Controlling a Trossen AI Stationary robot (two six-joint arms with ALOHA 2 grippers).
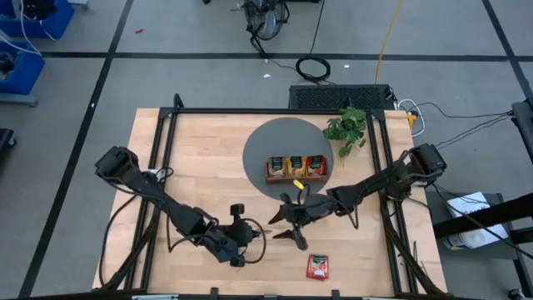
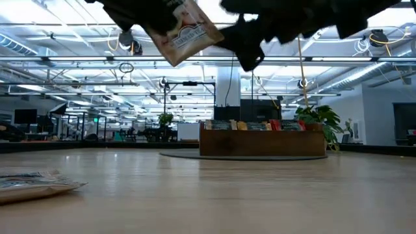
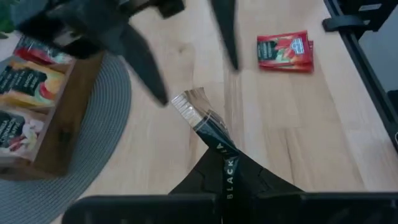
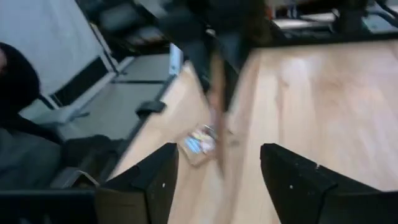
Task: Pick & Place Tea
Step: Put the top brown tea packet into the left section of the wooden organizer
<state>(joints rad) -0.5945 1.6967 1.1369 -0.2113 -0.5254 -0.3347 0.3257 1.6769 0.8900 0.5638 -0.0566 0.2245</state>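
From the high view, the left gripper (image 1: 241, 237) hangs over the bare wood near the table's front edge, its arm reaching in from the left rear with the elbow bent. The right gripper (image 1: 287, 229) sits just beside it, fingers spread wide, at the end of an arm that stretches in from the right side. A red sachet (image 1: 317, 266) lies flat on the wood near the front edge, apart from both grippers. Behind them the wooden tray (image 1: 296, 177) rests on a round grey mat (image 1: 262, 146), its three compartments filled with sachets, and a leafy plant (image 1: 347, 127) stands just beside the mat.

At table level, a beige sachet with dark print (image 2: 185, 34) hangs tilted in the air among dark gripper parts at the picture's top. Another sachet (image 2: 36, 184) lies flat on the table in the near foreground. The tray (image 2: 263, 143) stands further back with the plant (image 2: 318, 120) beside it.

The left wrist camera shows the left gripper's fingers pressed together on the beige sachet (image 3: 208, 127), which stands edge-on between them. The right gripper's open fingers (image 3: 143, 62) hover close above it, not gripping. The red sachet (image 3: 285, 51) lies beyond.

The right wrist camera shows its own fingers (image 4: 155, 180) well apart and holding nothing, with a sachet (image 4: 198, 144) visible between them farther off.
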